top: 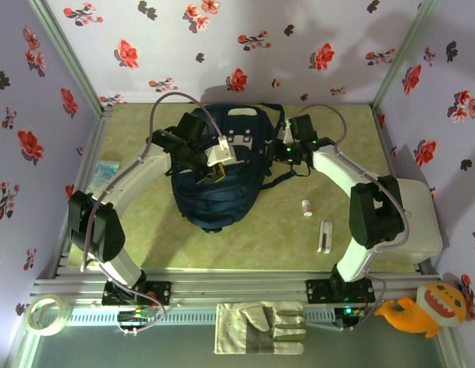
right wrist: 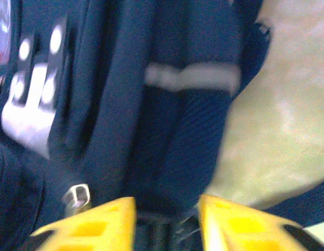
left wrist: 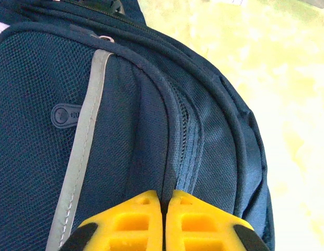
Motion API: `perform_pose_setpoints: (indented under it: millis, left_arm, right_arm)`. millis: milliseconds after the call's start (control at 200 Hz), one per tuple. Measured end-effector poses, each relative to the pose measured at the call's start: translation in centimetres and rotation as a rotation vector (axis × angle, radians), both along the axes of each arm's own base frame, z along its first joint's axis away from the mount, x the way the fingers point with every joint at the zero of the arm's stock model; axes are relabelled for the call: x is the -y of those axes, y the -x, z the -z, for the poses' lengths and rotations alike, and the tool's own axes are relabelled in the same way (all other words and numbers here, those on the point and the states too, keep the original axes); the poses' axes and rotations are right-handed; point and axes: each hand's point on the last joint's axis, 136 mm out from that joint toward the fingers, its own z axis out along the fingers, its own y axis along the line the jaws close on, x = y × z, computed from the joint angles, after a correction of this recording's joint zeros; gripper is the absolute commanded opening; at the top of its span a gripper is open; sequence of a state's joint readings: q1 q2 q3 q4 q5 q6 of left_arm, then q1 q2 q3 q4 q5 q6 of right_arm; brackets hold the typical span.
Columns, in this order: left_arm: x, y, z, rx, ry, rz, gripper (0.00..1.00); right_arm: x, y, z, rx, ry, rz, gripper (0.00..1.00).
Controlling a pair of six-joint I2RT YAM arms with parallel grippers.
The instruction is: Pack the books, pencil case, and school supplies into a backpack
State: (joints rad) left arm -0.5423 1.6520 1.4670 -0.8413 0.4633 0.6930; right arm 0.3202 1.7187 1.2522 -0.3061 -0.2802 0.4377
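Lilac walls (top: 299,31) printed with red flowers box in a yellow-green table (top: 245,253). On it the backpack (top: 214,203) lies flat, at about twelve o'clock from the table's middle, with its straps (top: 282,178) trailing toward three o'clock. The left gripper (top: 213,175) reaches over the backpack from nine o'clock; its yellow fingers (left wrist: 133,222) are pressed tight together, pinching a raised seam (left wrist: 167,130) beside the zip (left wrist: 185,136) (the piping runs straight into the line where they meet). At the backpack's two o'clock edge sits the right gripper (top: 279,147), its fingers (right wrist: 102,222) partly apart with dark fabric in the gap; the wrist picture is too blurred to tell whether they touch it. On bare table at four o'clock from the backpack lie a small white tube (top: 307,208) with a pink end and, just nearer, a slim white bar (top: 325,236).
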Motion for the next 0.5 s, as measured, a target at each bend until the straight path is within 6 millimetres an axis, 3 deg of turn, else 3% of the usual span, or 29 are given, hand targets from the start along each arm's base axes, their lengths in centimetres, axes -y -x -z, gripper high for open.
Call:
perform_pose_setpoints:
  millis: [75,150,300,500]
  left_arm:
    - [-0.3,0.4,0.7,-0.021,-0.009,-0.005,0.0]
    - [-0.4,0.5,1.0,-0.022,-0.009,-0.006,0.0]
    - [-0.2,0.3,0.8,-0.01,-0.001,-0.008,0.0]
    - [-0.2,0.2,0.9,-0.006,-0.003,-0.01,0.0]
  right_arm:
    - [1.8,-0.2,-0.7,0.035,-0.008,0.028,0.51]
    - [1.8,0.0,-2.1,0.079,-0.022,0.013,0.55]
    - [-1.4,0.8,-4.8,0.171,-0.06,-0.093,0.6]
    - [-5.9,2.4,-4.1,0.168,-0.082,-0.226,0.6]
